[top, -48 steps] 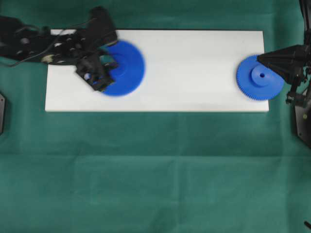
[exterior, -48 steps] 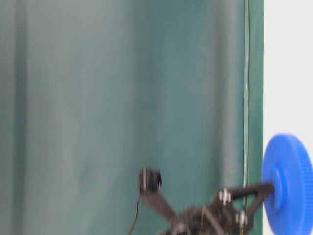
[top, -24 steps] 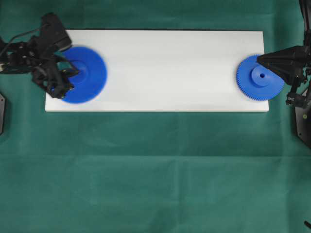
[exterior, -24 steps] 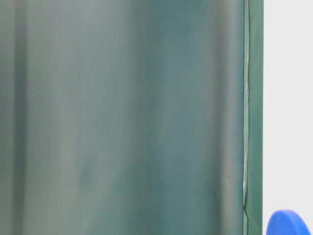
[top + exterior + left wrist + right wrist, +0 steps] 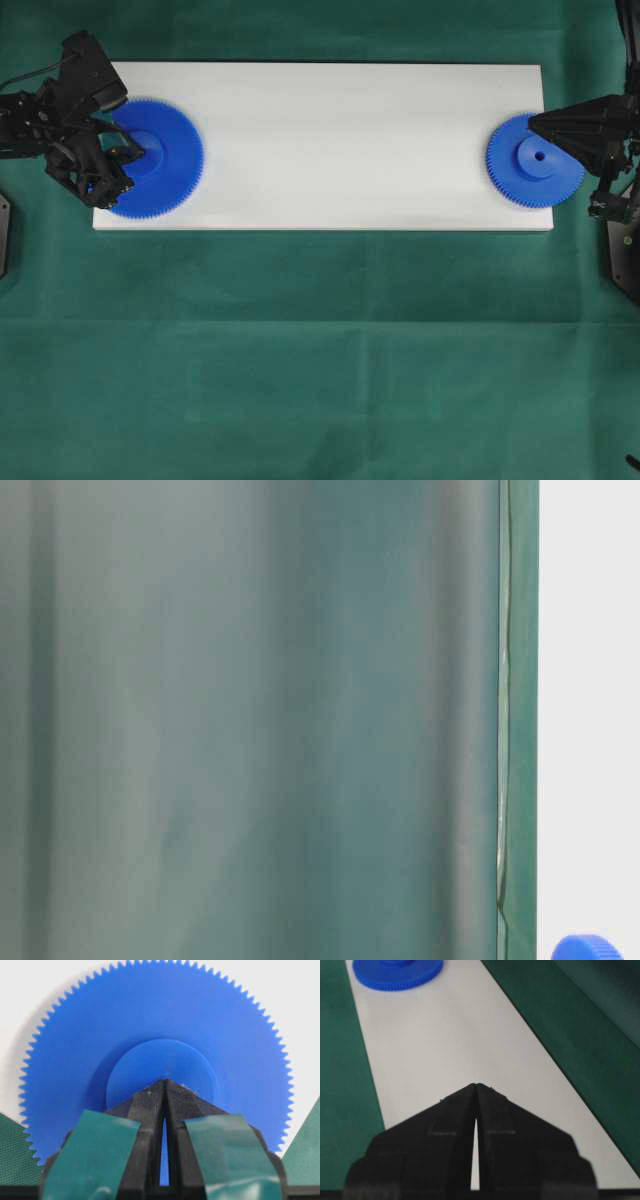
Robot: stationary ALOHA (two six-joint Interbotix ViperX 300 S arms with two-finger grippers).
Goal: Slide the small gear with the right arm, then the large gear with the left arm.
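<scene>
Large gear [image 5: 155, 158]: bright blue flat toothed disc, raised round hub. Sits at the left end of the white board [image 5: 330, 140], its rim slightly over the board's left short edge. A sliver of it shows in the table-level view [image 5: 588, 947].

Small gear [image 5: 535, 160]: same blue, narrower, raised hub with open centre hole. At the right end of the board, rim overhanging the right short edge a little.

Left claw [image 5: 138, 152]: tips pinched together, only a thin slit between the fingers behind the tips. In the left wrist view the tips [image 5: 165, 1084] rest on the large gear's hub [image 5: 162, 1065]; nothing is gripped between them. Green tape on both fingers [image 5: 227, 1152].

Right claw [image 5: 535, 124]: pointed tips meet, narrow slit behind them, holding nothing. From overhead the tip sits over the far rim of the small gear, beside the hub; contact can't be told. In the right wrist view the closed tips [image 5: 477, 1086] point down the length of the board, with the large gear [image 5: 397, 974] at the far end.

Room: the board between the two gears is bare white. Green cloth [image 5: 320, 350] covers the worktop on all sides of the board. Both gears are already at the short edges.
</scene>
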